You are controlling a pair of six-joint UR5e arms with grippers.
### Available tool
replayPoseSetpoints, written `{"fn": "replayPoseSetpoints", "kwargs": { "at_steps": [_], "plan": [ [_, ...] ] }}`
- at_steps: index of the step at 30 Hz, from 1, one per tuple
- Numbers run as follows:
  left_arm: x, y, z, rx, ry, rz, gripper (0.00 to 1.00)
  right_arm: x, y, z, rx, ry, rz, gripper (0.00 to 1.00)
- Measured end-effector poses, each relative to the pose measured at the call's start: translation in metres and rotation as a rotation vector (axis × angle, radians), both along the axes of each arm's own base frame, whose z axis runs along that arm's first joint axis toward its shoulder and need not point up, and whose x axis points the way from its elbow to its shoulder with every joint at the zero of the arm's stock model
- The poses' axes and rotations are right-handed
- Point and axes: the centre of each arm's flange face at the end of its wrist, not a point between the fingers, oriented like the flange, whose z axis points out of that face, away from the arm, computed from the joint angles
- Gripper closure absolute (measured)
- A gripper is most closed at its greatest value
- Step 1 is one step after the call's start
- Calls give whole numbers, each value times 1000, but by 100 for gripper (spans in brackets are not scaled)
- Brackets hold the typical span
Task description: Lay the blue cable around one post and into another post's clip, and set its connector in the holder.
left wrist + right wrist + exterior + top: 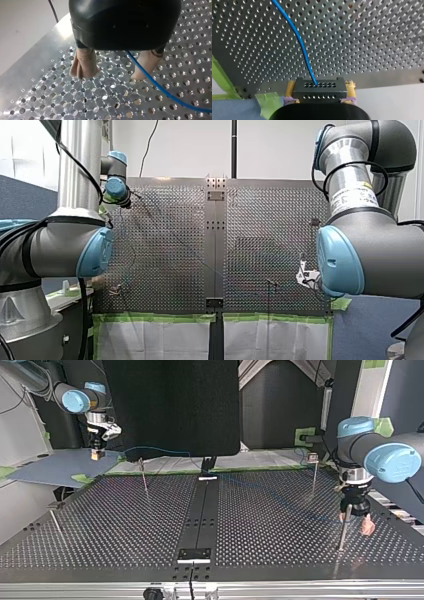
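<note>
Left jaws: apart, with beige pads [83, 63] just above the bench [37, 82]. The blue cable [155, 85] runs loose between them, close to one pad and not pinched.
Right jaws: clamped by yellow pads [290, 88] on the dark, hole-faced connector [319, 93]. The cable leaves the connector's face.
Cable's place: from the connector at the bench edge nearest the arms, at the top view's left, across the bench to the left jaws at that view's right.
Nearest post: a thin post [342, 535] just beside the left jaws. A second post [143, 475] stands well apart, toward the right jaws.
Step in hand: judged to be routing around a post. No clip or holder appears filled.
Next move: calls for the left jaws to close on the cable and lead it around the near post, while the right jaws give slack.
Wrist views alone: both grips and the connector's face.
Top view alone: the posts and the cable's whole run.
Holder: cannot be picked out.
</note>
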Motion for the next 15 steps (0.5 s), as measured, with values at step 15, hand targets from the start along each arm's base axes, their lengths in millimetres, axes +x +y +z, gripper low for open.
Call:
{"fn": "replayPoseSetpoints", "kwargs": {
  "at_steps": [15],
  "plan": [
    [-1, -11, 0, -2, 1, -20, 0, 8, -4, 4, -44, -1, 122, 100]
  ]
}}
